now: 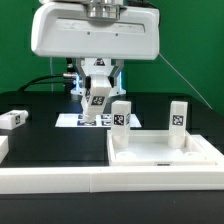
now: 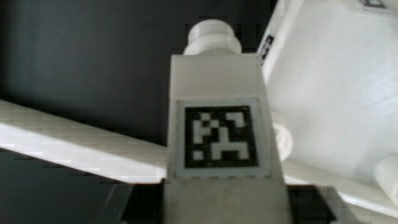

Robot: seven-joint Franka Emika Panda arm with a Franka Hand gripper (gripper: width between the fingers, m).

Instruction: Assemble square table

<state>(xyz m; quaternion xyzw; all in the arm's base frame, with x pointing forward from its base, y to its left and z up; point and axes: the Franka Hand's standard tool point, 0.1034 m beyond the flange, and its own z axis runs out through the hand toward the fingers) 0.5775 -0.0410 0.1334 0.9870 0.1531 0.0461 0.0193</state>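
Two short white tagged plastic legs (image 1: 121, 113) stand upright in the white plastic square tray-like tabletop (image 1: 165, 152). The gripper (image 1: 97, 92) pinches a third leg (image 2: 222, 120) beyond the tabletop. We judge two legs fitted; the fourth leg (image 1: 12, 119) lies well apart from the tabletop.

The black table (image 1: 50, 140) carries the white tabletop (image 1: 160, 156) at the front, on the exterior view's right. The marker board (image 1: 70, 120) lies flat behind it, near the middle. One leg (image 1: 14, 119) lies at the far left. A long white rail (image 1: 60, 182) borders the front.
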